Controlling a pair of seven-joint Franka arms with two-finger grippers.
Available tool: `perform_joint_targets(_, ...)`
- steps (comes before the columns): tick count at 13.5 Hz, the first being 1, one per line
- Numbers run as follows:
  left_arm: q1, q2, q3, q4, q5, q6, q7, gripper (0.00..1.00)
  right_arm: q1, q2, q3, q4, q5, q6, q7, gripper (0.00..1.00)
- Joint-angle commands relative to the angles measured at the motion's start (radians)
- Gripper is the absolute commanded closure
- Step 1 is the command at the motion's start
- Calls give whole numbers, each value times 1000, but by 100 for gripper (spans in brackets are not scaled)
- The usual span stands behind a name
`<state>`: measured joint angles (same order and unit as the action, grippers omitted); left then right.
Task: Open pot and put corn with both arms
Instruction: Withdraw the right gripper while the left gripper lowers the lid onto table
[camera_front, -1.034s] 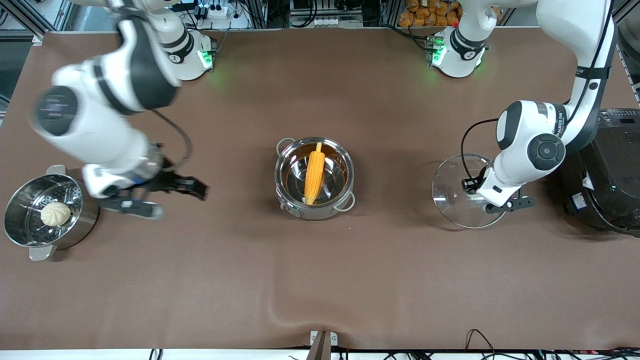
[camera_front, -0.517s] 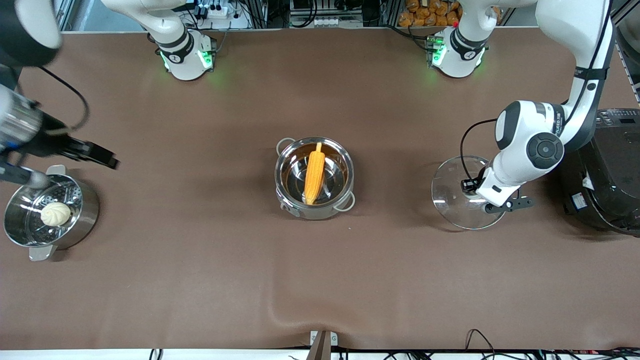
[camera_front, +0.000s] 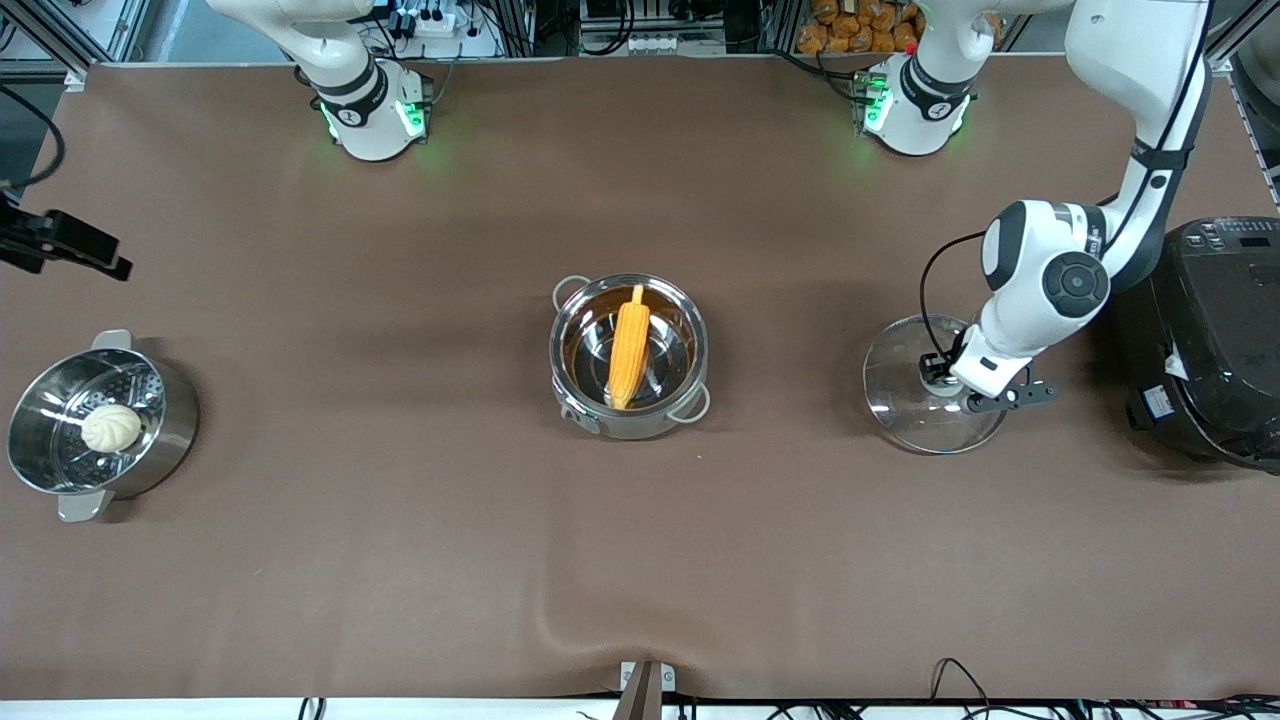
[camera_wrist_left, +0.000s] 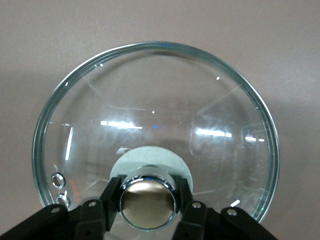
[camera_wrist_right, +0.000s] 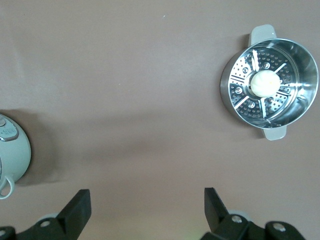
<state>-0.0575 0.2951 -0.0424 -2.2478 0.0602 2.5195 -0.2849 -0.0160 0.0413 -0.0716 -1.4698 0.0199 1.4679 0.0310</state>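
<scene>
The shiny steel pot (camera_front: 628, 355) stands uncovered at the table's middle. The yellow-orange corn (camera_front: 629, 345) lies inside it, tip toward the robots' bases. My left gripper (camera_front: 938, 384) is shut on the round knob (camera_wrist_left: 147, 202) of the clear glass lid (camera_front: 930, 392), which is low at the table beside the pot, toward the left arm's end; the lid also fills the left wrist view (camera_wrist_left: 155, 120). My right gripper (camera_front: 72, 246) is open and empty, up over the table's edge at the right arm's end; its fingers (camera_wrist_right: 77, 212) stand wide apart.
A deeper steel steamer pot (camera_front: 150, 445) with a white bun (camera_front: 110, 427) stands at the right arm's end; it also shows in the right wrist view (camera_wrist_right: 300, 107). A big black rice cooker (camera_front: 1215, 340) stands at the left arm's end, close to the lid.
My right arm has swung away from the pot toward its own end of the table, and most of it has left the front view. My left gripper has shifted slightly with the lid.
</scene>
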Motion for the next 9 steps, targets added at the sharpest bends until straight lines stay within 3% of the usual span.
perform_joint_targets(1, 34, -4, -16, -32, -72, 51, 76, 100, -19, -12, 26, -1, -20, -5, 33, 0)
perform_joint_targets(2, 33, 1, -16, -27, -91, 51, 96, 88, -19, -11, 26, -1, -20, 0, 39, 0)
perform_joint_targets(3, 34, 1, -24, -21, -92, 51, 116, 1, -19, -6, 27, 0, -20, 3, 40, 0)
perform_joint_targets(6, 31, -37, -27, 63, -94, -9, 116, 0, -12, -3, 29, 0, -17, 3, 40, 0)
perform_joint_targets(7, 31, -54, -25, 135, -94, -104, 115, 0, -12, -3, 29, 0, -17, 3, 40, 0)
perform_joint_targets(9, 34, -54, -25, 377, -86, -404, 115, 0, -15, -3, 29, 0, -14, 3, 40, 0)
